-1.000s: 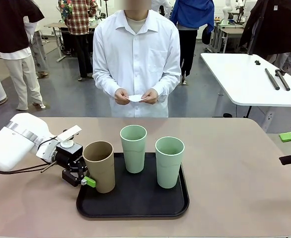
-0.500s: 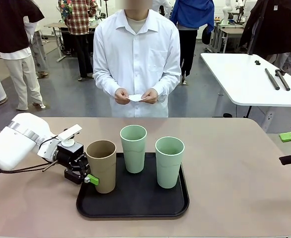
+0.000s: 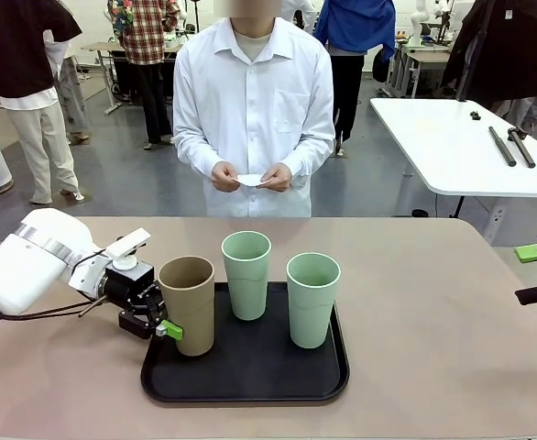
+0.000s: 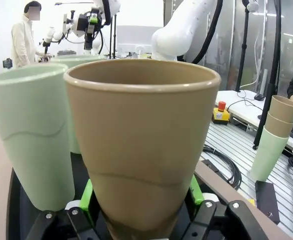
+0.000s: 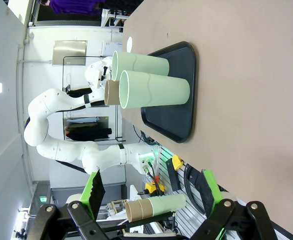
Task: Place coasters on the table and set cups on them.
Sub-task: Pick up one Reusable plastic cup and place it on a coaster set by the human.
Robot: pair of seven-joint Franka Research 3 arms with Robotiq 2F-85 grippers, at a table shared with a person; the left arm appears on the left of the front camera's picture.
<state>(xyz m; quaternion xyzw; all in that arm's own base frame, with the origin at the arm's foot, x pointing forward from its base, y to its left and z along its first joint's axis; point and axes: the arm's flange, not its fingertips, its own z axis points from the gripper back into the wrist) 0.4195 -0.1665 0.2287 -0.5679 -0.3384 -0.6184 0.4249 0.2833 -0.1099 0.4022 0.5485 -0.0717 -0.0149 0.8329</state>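
My left gripper clamps the upright tapered matte tan cup, mouth up; right gripper stands apart.

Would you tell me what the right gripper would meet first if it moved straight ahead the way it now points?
Probably the nearer mint green cup on the black tray. The right gripper, open, faces it across the table, though depth is hard to judge.

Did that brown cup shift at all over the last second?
Yes, slightly. The tan-brown cup has slid a little to the right across the black tray, which stayed put, ending closer to the nearest mint cup.
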